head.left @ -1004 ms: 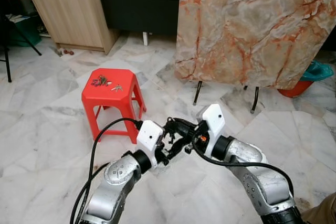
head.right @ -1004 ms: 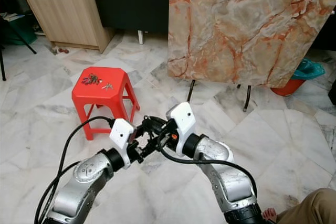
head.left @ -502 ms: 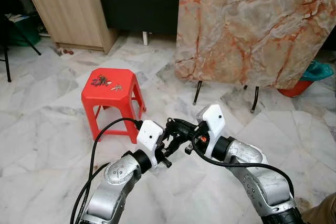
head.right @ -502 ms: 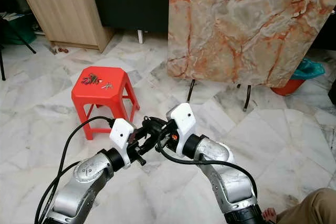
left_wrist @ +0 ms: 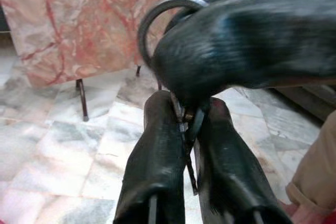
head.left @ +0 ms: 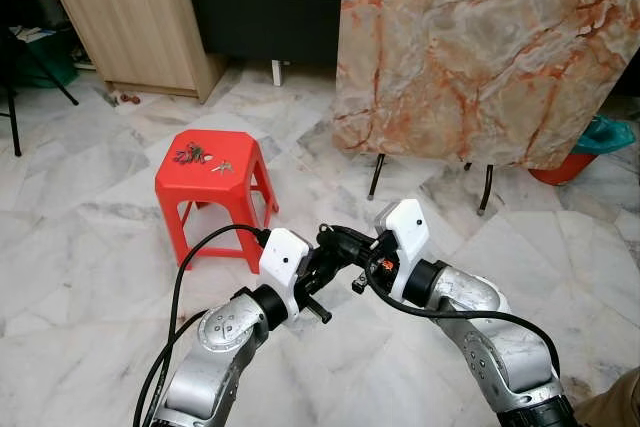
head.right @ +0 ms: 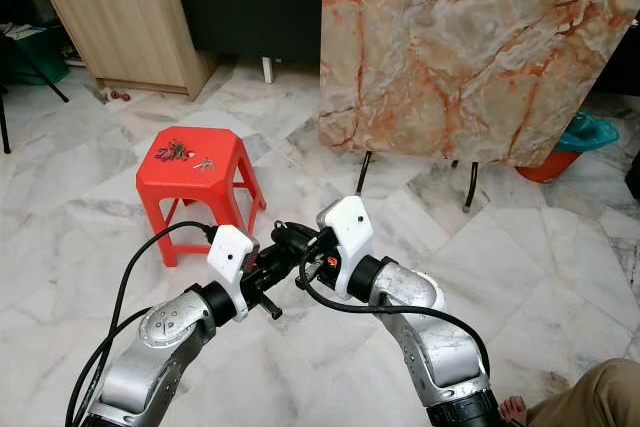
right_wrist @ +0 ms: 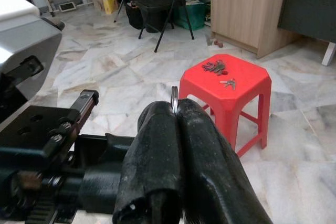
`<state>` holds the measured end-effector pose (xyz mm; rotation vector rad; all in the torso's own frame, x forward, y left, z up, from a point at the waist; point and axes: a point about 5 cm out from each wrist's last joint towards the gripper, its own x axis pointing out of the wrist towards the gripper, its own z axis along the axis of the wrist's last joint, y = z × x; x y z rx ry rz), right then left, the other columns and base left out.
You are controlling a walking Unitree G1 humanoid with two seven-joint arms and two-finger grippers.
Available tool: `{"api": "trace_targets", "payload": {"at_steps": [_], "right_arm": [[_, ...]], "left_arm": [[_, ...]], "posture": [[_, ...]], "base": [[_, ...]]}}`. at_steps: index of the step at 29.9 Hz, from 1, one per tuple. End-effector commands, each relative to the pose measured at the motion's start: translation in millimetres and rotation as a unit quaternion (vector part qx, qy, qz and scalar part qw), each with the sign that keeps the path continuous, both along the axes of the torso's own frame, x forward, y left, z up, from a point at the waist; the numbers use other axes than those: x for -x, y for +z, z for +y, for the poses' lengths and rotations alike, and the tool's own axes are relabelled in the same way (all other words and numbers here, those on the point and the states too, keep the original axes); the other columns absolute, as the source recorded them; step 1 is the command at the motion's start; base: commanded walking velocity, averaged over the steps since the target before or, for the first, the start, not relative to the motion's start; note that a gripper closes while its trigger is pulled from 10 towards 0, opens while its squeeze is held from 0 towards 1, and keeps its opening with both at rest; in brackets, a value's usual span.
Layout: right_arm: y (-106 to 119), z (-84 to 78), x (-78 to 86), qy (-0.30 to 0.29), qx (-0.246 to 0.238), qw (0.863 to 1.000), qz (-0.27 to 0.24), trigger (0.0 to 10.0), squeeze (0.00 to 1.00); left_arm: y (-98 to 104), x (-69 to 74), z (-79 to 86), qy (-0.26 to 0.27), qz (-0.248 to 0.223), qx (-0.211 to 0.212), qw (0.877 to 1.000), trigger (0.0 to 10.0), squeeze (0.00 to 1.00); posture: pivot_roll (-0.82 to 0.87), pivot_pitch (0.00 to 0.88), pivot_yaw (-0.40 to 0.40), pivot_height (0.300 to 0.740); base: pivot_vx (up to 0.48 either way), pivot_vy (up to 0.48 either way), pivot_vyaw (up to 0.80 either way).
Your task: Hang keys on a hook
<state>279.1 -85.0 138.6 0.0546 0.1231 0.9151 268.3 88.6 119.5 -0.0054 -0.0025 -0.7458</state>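
Claws meeting mid-air over bare marble floor [head.left: 90, 277], left claw [left_wrist: 184, 114] clamped on key and right claw [right_wrist: 175, 109] on its key ring [left_wrist: 157, 17], red stool [head.left: 212, 179] well apart, marbled board [head.left: 480, 57] beyond

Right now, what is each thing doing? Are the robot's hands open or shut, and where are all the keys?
Right gripper: shut on a key ring.
Key ring: pinched in the right gripper's fingers, loop sticking out.
Left gripper: shut on a key that hangs from the ring.
Red stool: upright on the floor.
Loose keys: lying on the stool's top.
Marble board: standing upright on thin legs.
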Motion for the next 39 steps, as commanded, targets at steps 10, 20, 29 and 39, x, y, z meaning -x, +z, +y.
{"api": "trace_targets", "payload": {"at_steps": [10, 20, 29, 39], "right_arm": [[2, 0.5, 1.5, -0.001, 0.006, 1.000, -0.007, 10.0, 0.00], [2, -0.2, 1.0, -0.004, 0.004, 1.000, -0.004, 10.0, 1.00], [3, -2.6, 1.4, 0.000, 0.006, 1.000, -0.004, 10.0, 1.00], [-2, -10.8, 7.8, 0.005, 0.019, 1.000, 0.007, 10.0, 1.00]], "left_arm": [[10, 0.0, -2.9, -0.003, -0.017, 0.020, 1.000, 0.0, 0.00], [9, 0.0, -2.1, 0.000, -0.016, 0.019, 1.000, 0.0, 0.00], [8, -1.2, -0.5, 0.007, -0.015, 0.017, 1.000, 0.0, 0.00], [8, -10.5, 11.3, 0.071, -0.033, 0.005, 0.997, 0.0, 0.00]], "posture": [[0.07, 0.102, -0.041, 0.740], [0.07, 0.103, -0.042, 0.740], [0.07, 0.102, -0.042, 0.740], [0.07, 0.103, -0.042, 0.740]], "base": [[0.000, 0.000, 0.00], [0.000, 0.000, 0.00], [0.000, 0.000, 0.00], [0.000, 0.000, 0.00]]}}
